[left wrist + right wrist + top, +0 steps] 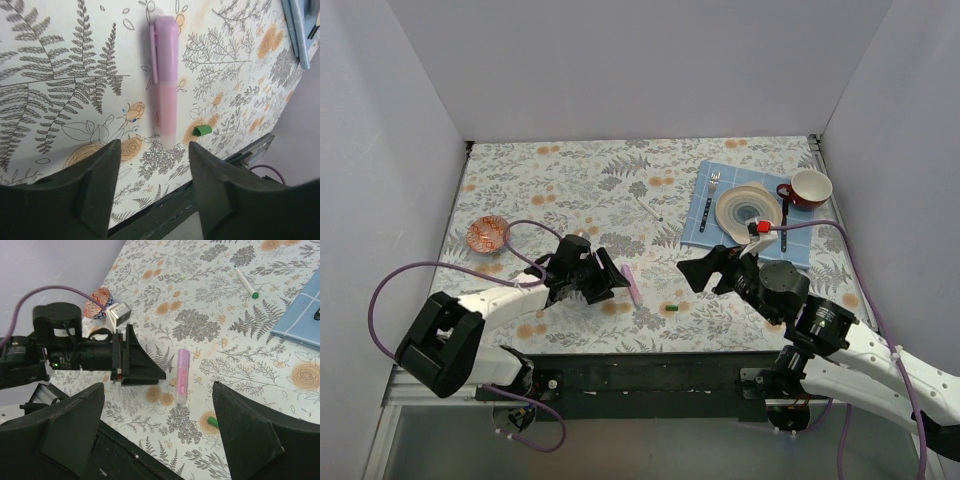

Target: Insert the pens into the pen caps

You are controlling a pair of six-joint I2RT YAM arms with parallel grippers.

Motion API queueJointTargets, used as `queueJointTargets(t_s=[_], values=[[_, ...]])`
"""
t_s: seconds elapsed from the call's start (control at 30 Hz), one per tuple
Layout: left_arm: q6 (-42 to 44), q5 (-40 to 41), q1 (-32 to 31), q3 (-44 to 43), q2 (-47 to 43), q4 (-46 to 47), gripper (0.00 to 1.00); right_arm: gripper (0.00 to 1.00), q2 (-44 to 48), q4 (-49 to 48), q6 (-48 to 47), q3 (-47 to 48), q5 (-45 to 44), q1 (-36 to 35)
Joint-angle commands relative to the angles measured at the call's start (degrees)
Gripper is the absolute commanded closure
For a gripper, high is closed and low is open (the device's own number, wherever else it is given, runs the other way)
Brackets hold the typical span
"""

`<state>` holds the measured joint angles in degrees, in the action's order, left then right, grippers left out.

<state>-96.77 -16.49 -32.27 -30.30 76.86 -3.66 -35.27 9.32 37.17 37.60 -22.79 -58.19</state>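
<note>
The pink-lilac pen (pixel 633 283) lies flat on the fern-patterned tablecloth (pixel 580 180), low in the middle of the top view. In the left wrist view it runs from the top of the frame down the centre, the upper part a darker lilac cap (pixel 164 50) with a clip along its side, the lower part paler pink. The green cap (pixel 671 306) lies on its own just to the lower right of the pen, close to it but apart from it. The thin whitish pen (pixel 647 208) with a green tip lies well apart, higher in the top view, toward the blue cloth (pixel 705 225). The left gripper (pixel 613 280) sits just left of the pink pen with its fingers (pixel 95 190) spread wide and nothing between them; in its own camera the pen's pale end lies just beyond the gap. The right gripper (pixel 695 275) hangs to the right of the pen and the green cap, its fingers (pixel 250 435) also apart and empty. On the blue cloth at the upper right rest a plate (pixel 748 212), a fork (pixel 713 195) and a dark spoon (pixel 783 228), with a red cup (pixel 810 188) beside them. A small patterned bowl (pixel 488 235) stands at the left.
</note>
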Motion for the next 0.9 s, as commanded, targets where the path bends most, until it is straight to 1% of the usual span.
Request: queueJointTargets(t_s=[0.0,0.03,0.07,0.1,0.17,0.2,0.23,0.27,0.3,0.33,0.37,0.4,0.43,0.47,0.5,0.57,0.6,0.67,0.7,0.73,0.77,0.8,0.83,0.87], values=[[5.0,12.6,-0.1,-6.5,-5.3,-6.8,0.4,0.06,0.2,0.7,-2.5,1.0,-2.1,0.0],[6.0,14.8,0.0,-7.7,-6.0,-7.8,0.37,0.06,-0.8,0.8,-3.6,1.2,-2.9,-0.1],[8.5,17.4,0.4,-9.6,-5.9,-9.0,0.32,0.07,-1.6,0.8,-4.8,1.2,-3.4,-0.1],[9.7,18.1,1.0,-13.2,-5.8,-11.2,0.29,0.08,-2.6,0.8,-6.0,1.5,-4.3,0.0],[13.0,18.5,1.5,-17.2,-5.1,-13.1,0.14,0.1,-7.4,1.2,-10.5,4.7,-4.9,1.2],[16.4,19.0,1.7,-20.0,-5.0,-13.9,0.02,0.11,-9.7,2.2,-12.3,6.6,-4.7,2.1],[18.4,19.2,1.6,-21.1,-5.1,-14.0,0.02,0.12,-14.5,2.4,-15.0,8.3,-3.1,3.2],[20.0,19.7,1.7,-21.9,-5.6,-14.1,0.02,0.14,-17.0,2.5,-16.5,11.8,-1.1,6.3],[23.1,21.4,1.7,-22.9,-5.9,-14.2,0.02,0.15,-19.3,1.8,-17.6,13.2,1.6,8.4],[24.3,22.5,1.8,-23.8,-6.4,-14.2,0.02,0.17,-23.8,1.1,-18.5,14.4,7.8,10.5],[25.7,23.7,1.9,-24.3,-7.3,-14.3,0.02,0.17,-26.1,0.2,-20.1,15.6,10.7,14.6],[28.2,25.8,1.8,-24.4,-7.9,-14.3,0.02,0.18,-28.3,-0.4,-20.6,17.7,13.0,16.3],[29.4,26.8,1.9,-24.2,-8.6,-14.1,0.02,0.18,-33.1,-2.6,-21.3,18.6,16.6,19.1],[31.1,27.4,1.9,-23.9,-9.8,-13.3,0.02,0.19,-35.5,-4.0,-23.9,19.3,18.2,20.4],[33.5,28.2,1.9,-23.7,-10.5,-13.0,0.02,0.22,-41.0,-5.9,-25.4,20.9,19.6,21.4],[34.7,31.2,1.9,-21.1,-12.6,-11.7,0.02,0.28,-47.1,-6.9,-27.4,23.7,21.5,24.1],[35.2,32.0,1.9,-19.7,-15.1,-10.0,0.02,0.34,-52.9,-6.4,-28.5,27.9,22.2,24.9],[35.9,31.4,1.9,-16.1,-18.1,-7.4,0.02,0.39,-58.5,-5.3,-29.2,32.0,25.3,26.5],[36.6,30.6,1.9,-15.8,-20.6,-7.2,0.02,0.43,-63.4,-5.0,-29.8,33.9,26.5,26.7],[36.7,30.5,1.9,-15.6,-21.6,-7.1,0.02,0.44,-65.8,-4.5,-30.2,37.7,26.4,26.7],[36.7,30.6,1.8,-15.1,-22.4,-6.8,0.02,0.45,-68.0,-4.0,-30.6,39.4,26.0,26.7],[37.0,30.9,1.8,-14.8,-23.9,-6.4,0.02,0.46,-72.1,-3.3,-31.3,41.0,25.1,26.8],[37.0,31.2,1.9,-14.4,-24.3,-6.4,0.02,0.46,-74.1,-2.6,-31.7,44.6,24.8,26.9],[37.0,31.8,1.9,-14.4,-24.7,-6.3,0.02,0.47,-76.0,-1.3,-32.1,46.3,24.9,26.9]])
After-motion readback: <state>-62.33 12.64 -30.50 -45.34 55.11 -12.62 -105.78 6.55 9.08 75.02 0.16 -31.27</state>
